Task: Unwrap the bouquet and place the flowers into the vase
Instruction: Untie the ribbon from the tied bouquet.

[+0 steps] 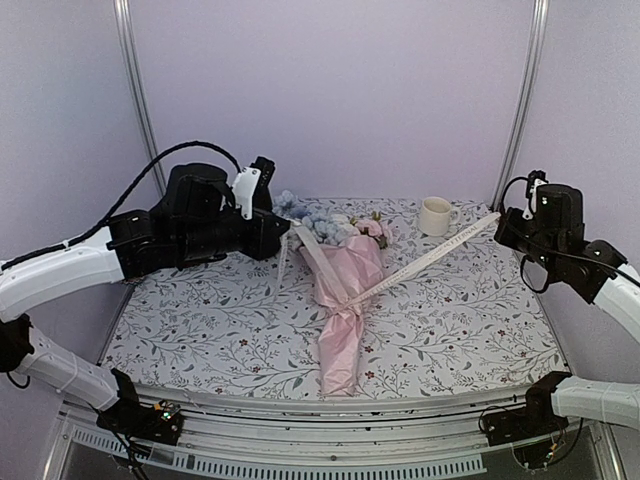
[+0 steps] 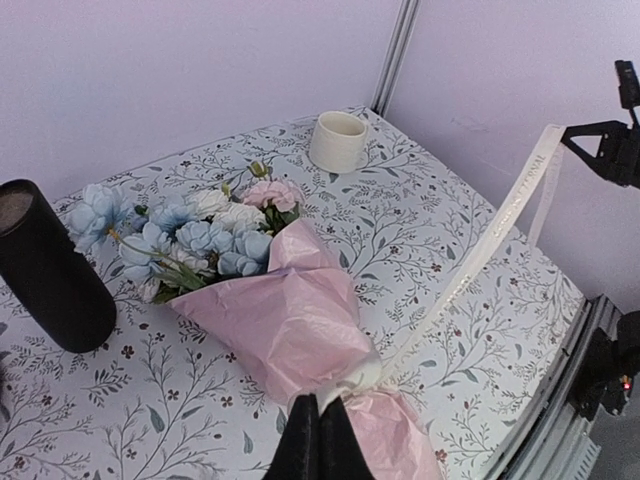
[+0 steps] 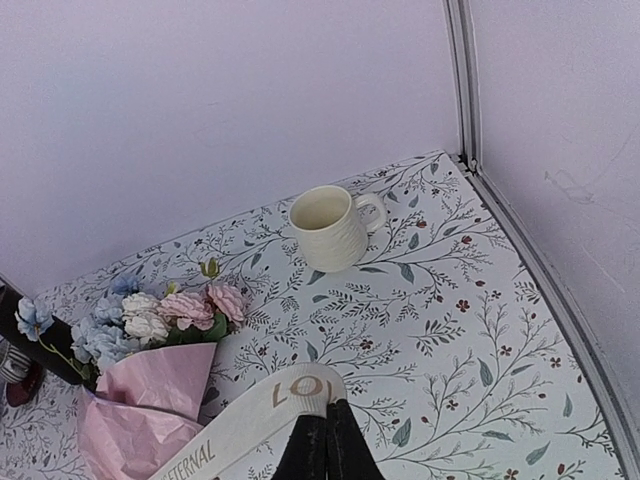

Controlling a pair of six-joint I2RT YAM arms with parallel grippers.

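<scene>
The bouquet (image 1: 343,290) lies on the table in its pink paper cone (image 2: 290,320), with the flowers (image 2: 195,235) at the far end. A cream ribbon (image 1: 430,255) is still knotted round the cone's neck. My right gripper (image 3: 327,410) is shut on one end of it, held taut above the table's right side (image 1: 500,222). My left gripper (image 2: 320,405) is shut on the other ribbon end, up by the blooms (image 1: 285,236). The black vase (image 2: 50,265) stands upright left of the flowers. In the top view my left arm hides it.
A cream mug (image 1: 435,215) stands at the back right of the floral tablecloth (image 1: 200,320). Metal frame posts (image 1: 520,100) rise at the back corners, with pale walls on three sides. The table's front rail (image 1: 330,405) runs below the cone's tail.
</scene>
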